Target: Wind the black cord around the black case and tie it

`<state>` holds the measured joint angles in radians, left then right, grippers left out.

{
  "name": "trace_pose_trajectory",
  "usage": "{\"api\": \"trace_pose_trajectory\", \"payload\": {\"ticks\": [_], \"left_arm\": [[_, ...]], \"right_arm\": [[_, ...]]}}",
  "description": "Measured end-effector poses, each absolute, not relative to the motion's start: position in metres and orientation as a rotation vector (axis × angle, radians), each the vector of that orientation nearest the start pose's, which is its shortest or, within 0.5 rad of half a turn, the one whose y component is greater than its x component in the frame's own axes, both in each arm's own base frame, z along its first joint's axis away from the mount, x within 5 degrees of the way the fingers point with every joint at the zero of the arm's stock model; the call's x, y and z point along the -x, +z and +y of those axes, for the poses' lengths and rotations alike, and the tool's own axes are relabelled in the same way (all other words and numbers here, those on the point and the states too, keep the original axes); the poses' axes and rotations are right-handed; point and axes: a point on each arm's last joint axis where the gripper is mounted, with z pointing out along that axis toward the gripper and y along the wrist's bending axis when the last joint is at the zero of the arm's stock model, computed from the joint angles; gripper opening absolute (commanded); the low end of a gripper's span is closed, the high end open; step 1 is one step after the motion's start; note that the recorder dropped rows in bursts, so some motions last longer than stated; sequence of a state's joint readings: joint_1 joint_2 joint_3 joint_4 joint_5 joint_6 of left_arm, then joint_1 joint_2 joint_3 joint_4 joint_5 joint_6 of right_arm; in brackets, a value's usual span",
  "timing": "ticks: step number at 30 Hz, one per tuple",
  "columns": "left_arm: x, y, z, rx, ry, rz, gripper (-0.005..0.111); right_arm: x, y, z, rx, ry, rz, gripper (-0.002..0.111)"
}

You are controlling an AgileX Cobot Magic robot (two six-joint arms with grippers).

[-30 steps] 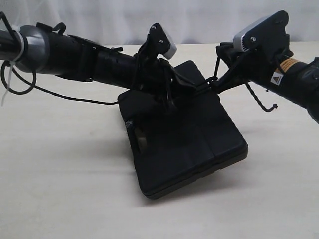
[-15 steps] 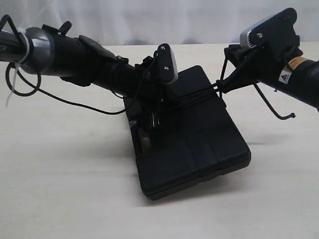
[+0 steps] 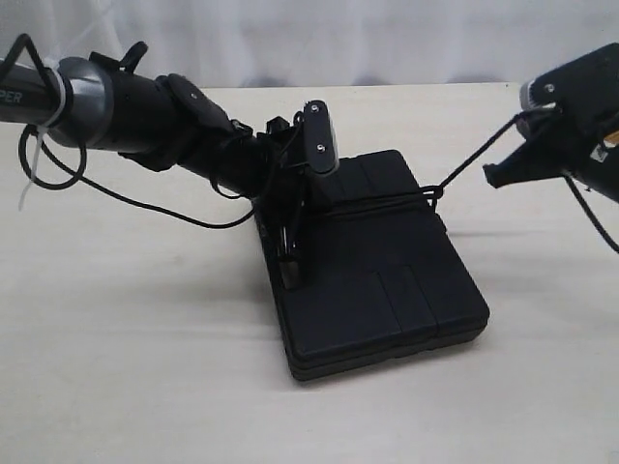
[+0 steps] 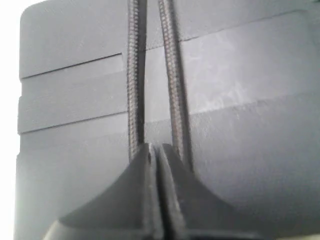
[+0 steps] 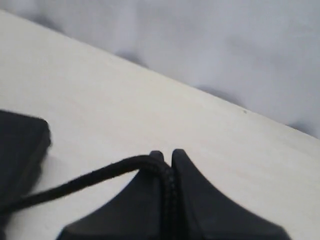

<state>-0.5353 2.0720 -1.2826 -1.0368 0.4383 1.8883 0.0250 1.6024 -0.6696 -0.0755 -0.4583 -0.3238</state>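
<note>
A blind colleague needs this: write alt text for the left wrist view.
Two parallel strands of braided black cord run across the ribbed lid of the black case and meet the shut fingertips of the left gripper nearest the camera.

- The table [image 3: 126,367] is a pale beige, matte surface that fills the frame from the lower edge up to the far edge near the top.
- A flat black case [image 3: 377,280] lies directly on it at centre frame, slightly right, shadowing the tabletop alongside.
</note>
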Motion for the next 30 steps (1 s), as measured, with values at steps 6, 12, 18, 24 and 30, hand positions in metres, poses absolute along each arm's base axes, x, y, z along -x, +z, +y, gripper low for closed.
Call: {"api": "trace_pose_trajectory", "payload": {"ticks": [6,12,18,24,30], "left_arm": [[-0.349,0.139,-0.246,-1.714,-0.31,1.74,0.0],[-0.349,0.139,-0.245,-1.719,-0.307,1.738,0.0],[-0.349,0.139,-0.245,-1.716,-0.308,1.74,0.0],[-0.349,0.139,-0.245,-1.718,-0.304,1.739,0.0],[-0.349,0.139,-0.245,-1.718,-0.304,1.739,0.0]], "right_arm": [[-0.323,0.161,-0.023,0.431,-0.428,2.015,0.024],[-0.323,0.166,-0.041,0.209,-0.547,2.002,0.069],[-0.318,0.171,-0.058,-0.096,-0.631,1.967,0.076],[-0.313,0.169,-0.064,-0.226,-0.647,1.985,0.076],[-0.305,0.168,-0.075,-0.435,-0.714,1.97,0.076]]}}
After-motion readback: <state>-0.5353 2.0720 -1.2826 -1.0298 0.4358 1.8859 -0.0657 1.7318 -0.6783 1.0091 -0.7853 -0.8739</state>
